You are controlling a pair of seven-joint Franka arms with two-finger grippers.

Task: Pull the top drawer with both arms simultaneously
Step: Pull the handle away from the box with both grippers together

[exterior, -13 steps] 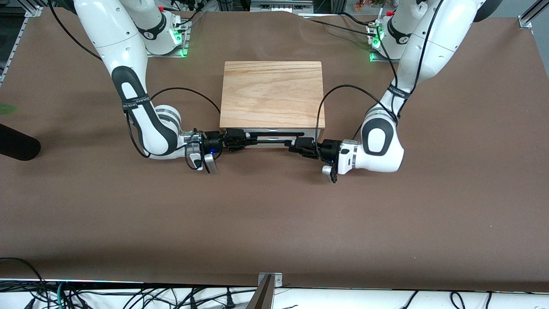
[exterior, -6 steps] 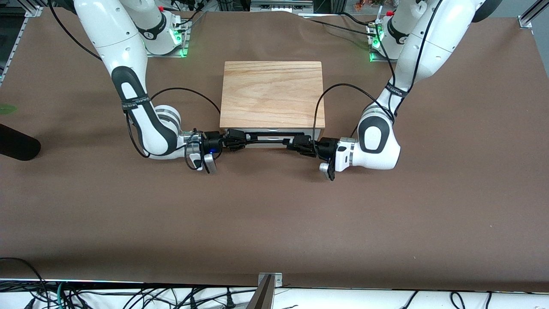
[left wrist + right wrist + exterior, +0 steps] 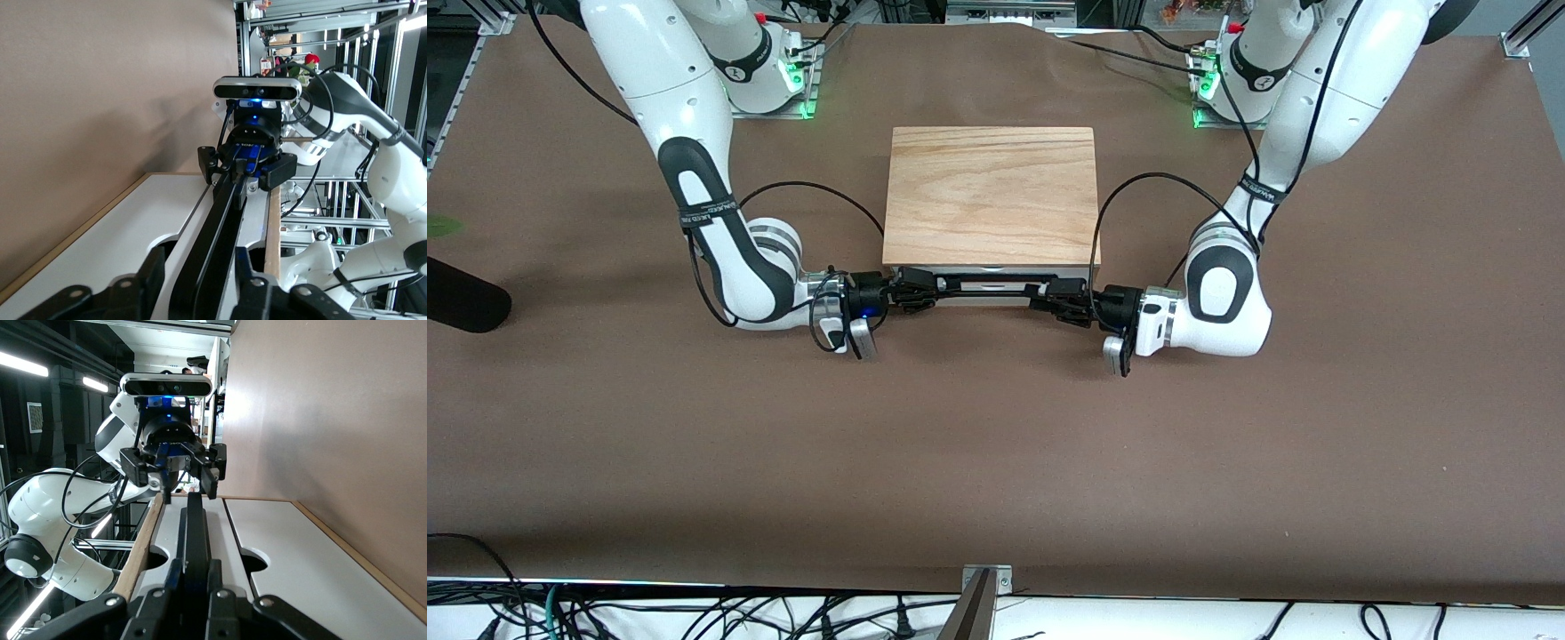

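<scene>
The top drawer's white front (image 3: 996, 270) shows just under the cabinet's wood top (image 3: 991, 191), and looks pushed in. Its black bar handle (image 3: 991, 284) runs along the front. My right gripper (image 3: 927, 290) is shut on the handle at the end toward the right arm. In the right wrist view the right gripper (image 3: 193, 577) has both fingers pressed on the bar (image 3: 195, 520). My left gripper (image 3: 1055, 297) is at the handle's other end. In the left wrist view the left gripper (image 3: 200, 270) is open, with its fingers on either side of the bar (image 3: 223, 213).
A second white drawer front (image 3: 127, 233) lies below the top one. Black cables loop from both wrists beside the cabinet. A dark object (image 3: 463, 307) lies at the right arm's end of the brown table (image 3: 996, 462).
My left arm's wrist has barely moved, and the left gripper has closed a little. The right arm and the drawer have not moved.
</scene>
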